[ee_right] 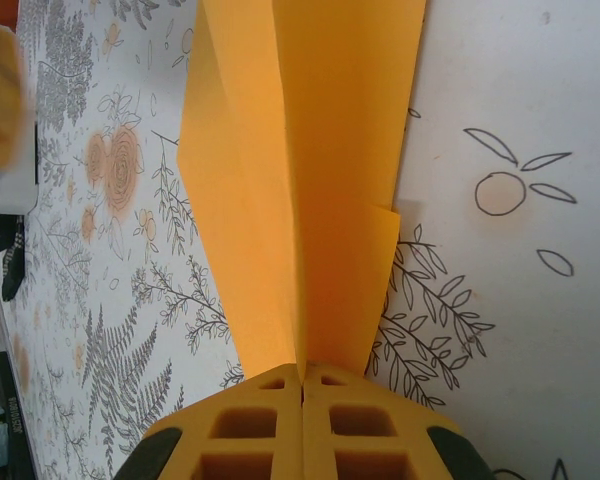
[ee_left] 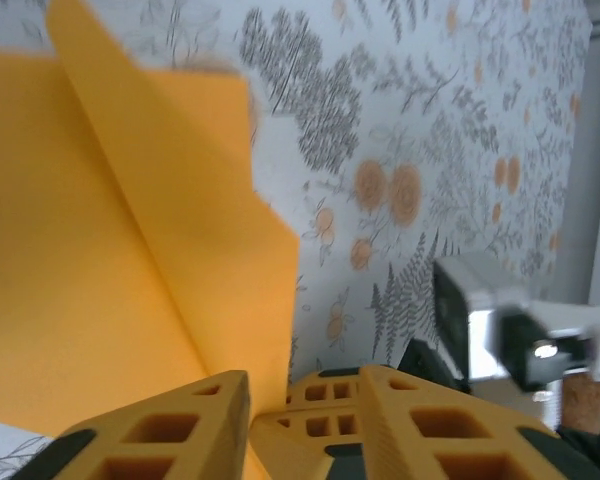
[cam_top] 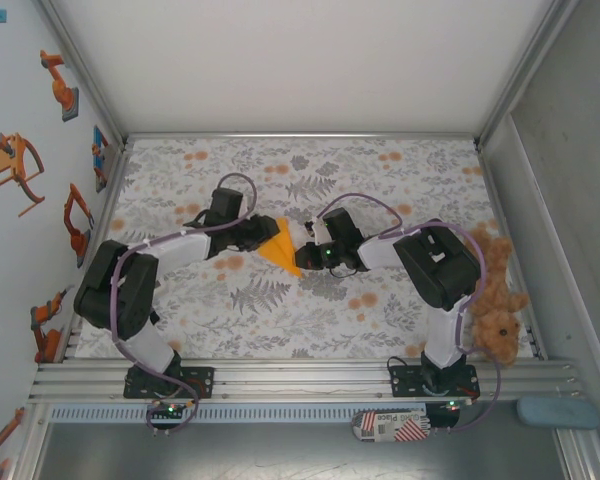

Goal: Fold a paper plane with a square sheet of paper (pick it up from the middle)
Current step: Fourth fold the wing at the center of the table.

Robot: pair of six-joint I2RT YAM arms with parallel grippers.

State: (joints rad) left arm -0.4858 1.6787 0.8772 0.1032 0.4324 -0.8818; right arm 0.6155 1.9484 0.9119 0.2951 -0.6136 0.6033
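The orange-yellow paper plane (cam_top: 280,250) is a folded, pointed shape held just above the flowered cloth between my two grippers. My right gripper (cam_top: 302,252) is shut on its centre crease, and in the right wrist view the two folded flaps (ee_right: 310,150) rise from the closed gripper (ee_right: 302,375). My left gripper (cam_top: 260,240) is at the paper's left side. In the left wrist view an edge of the paper (ee_left: 130,250) runs down between the gripper's (ee_left: 252,405) fingers, which stand partly open, not closed on it.
A brown plush teddy (cam_top: 495,300) lies at the cloth's right edge beside the right arm. The flowered cloth (cam_top: 310,170) covers the table. Metal frame posts and walls bound the left, right and far sides. A grey-blue pad (cam_top: 558,410) lies off the table at bottom right.
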